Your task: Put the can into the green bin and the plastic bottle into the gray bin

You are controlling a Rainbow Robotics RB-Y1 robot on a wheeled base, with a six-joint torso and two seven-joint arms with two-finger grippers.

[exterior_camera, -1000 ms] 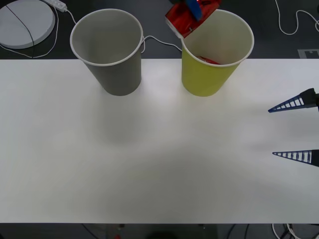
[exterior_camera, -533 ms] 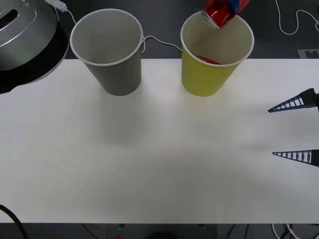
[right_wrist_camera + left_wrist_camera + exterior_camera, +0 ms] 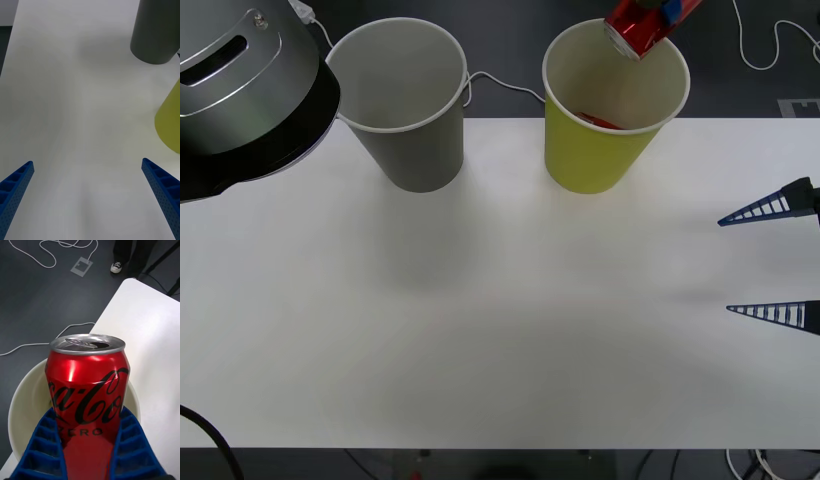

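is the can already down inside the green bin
No, the left gripper holds the can above the green bin's rim.

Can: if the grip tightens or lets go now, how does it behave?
The can looks opened, so probably empty and light. A crease shows in its wall, so the left gripper could crush it further. Released, it likely drops into the green bin.

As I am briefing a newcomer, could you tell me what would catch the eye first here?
A red metal can, clamped in the left gripper, hangs over the yellow-green cup-shaped bin at the table's far edge. A gray cup-shaped bin stands on that bin's left, and the open right gripper waits at the table's right edge.
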